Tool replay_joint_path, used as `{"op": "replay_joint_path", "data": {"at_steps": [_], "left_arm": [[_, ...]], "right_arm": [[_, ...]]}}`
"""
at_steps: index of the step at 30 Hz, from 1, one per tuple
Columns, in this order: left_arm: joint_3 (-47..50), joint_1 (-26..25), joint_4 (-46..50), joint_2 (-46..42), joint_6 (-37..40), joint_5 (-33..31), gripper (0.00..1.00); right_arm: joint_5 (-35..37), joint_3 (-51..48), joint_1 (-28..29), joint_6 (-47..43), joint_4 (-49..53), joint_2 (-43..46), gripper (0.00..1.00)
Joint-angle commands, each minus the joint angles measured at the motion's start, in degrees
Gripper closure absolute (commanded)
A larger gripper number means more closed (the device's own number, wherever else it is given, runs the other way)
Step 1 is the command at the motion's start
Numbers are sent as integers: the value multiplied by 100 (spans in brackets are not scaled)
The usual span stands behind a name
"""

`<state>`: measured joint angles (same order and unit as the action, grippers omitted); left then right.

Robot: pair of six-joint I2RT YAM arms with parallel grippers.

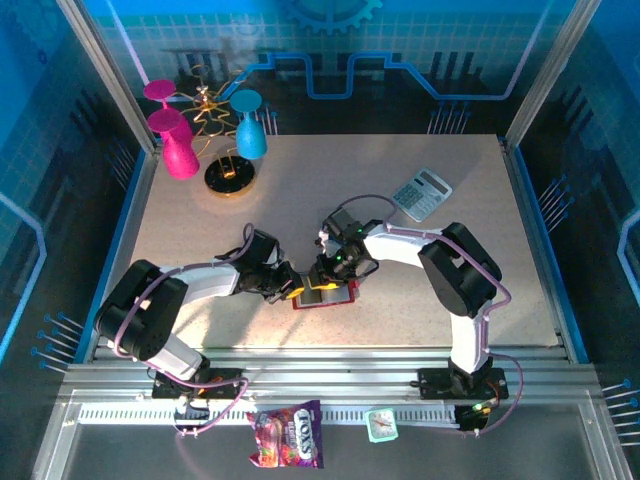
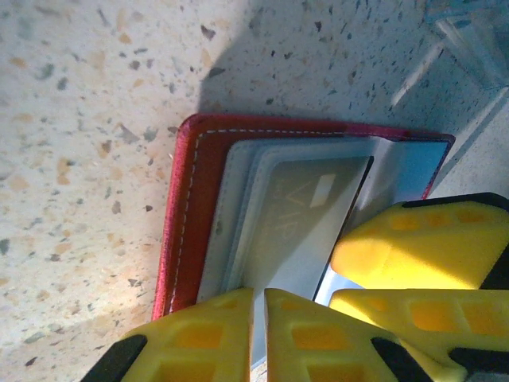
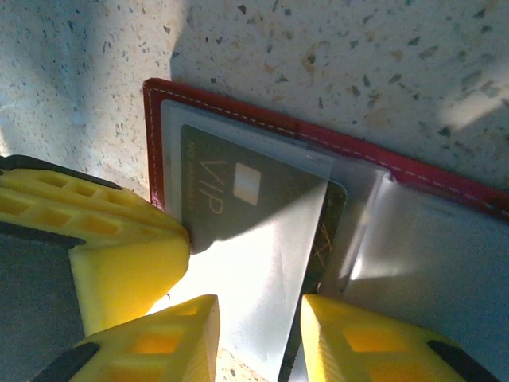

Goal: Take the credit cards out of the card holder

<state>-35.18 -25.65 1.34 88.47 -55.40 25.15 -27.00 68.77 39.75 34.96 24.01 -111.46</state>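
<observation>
Holder (image 1: 330,298) lies open, lengthwise left-right.

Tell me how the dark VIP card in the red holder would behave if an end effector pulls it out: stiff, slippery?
The VIP card looks flat and straight-edged, so it is probably stiff and light. It lies under a clear pocket of the card holder, which may drag on it. Its glossy face suggests a grip could slip.
</observation>
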Motion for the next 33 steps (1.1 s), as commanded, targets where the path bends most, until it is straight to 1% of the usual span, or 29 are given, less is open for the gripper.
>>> {"op": "replay_joint_path", "data": {"at_steps": [1, 6, 14, 17, 23, 33], "left_arm": [[11, 22, 135, 90, 86, -7, 87], [-4, 29, 148, 100, 113, -14, 87], [-59, 24, 211, 136, 167, -19, 87], [-68, 25, 244, 103, 188, -32, 87], [-127, 22, 299, 29, 220, -63, 87], [-120, 25, 293, 97, 236, -45, 87]], "right_arm": [[135, 169, 88, -52, 226, -98, 65], [468, 292, 89, -239, 622, -52, 65], [547, 425, 100, -295, 820, 14, 64], [410, 435, 102, -247, 726, 92, 64], [-91, 258, 101, 53, 184, 59, 64], [-118, 119, 75, 99, 38, -173, 64]]}}
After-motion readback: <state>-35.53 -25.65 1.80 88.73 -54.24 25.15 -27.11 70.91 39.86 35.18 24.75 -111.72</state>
